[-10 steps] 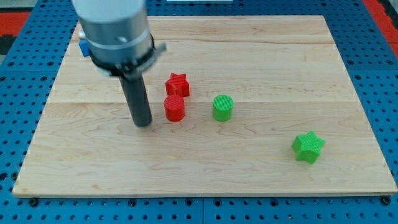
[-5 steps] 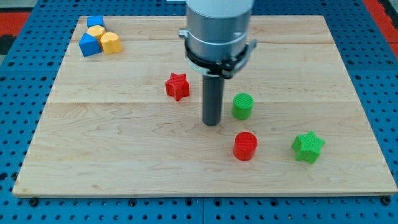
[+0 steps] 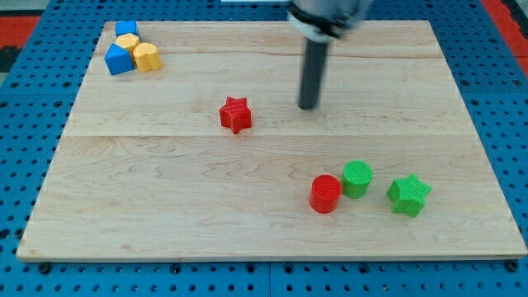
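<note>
My tip [image 3: 308,107], a bare rod with no pincer to open, touches nothing; the nearest block, a red star [image 3: 236,114] to its view's left, looks light, rigid, best pushed flat-on.

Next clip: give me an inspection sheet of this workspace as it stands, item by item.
Surface: pale wooden board on a blue pegboard.
Things: my tip touches no block; the red star is nearest, to its left in the view.
Lower right: red cylinder against the green cylinder; green star just right of them, apart.
Clutter: at the view's top left, a tight cluster of two blue blocks and two yellow blocks; shapes unclear.
Grippers: none; a dark rod only.
Cables: nothing seen.
Surroundings: red patch at the top right corner.
</note>
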Controlling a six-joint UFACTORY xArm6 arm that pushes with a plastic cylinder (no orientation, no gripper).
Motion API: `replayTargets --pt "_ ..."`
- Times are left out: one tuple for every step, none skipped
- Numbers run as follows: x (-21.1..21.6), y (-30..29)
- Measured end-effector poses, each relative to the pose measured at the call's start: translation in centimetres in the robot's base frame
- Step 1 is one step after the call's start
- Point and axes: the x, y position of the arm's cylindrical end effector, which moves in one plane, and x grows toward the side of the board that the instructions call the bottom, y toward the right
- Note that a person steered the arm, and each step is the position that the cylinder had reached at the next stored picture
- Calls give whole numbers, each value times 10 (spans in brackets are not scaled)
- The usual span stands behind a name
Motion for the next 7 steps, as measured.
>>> replayTargets --pt "-39 -119" --pt "5 -137" --pt "63 -78" --pt "81 13" --pt "69 0" --pt "37 -37" --pt "38 -20"
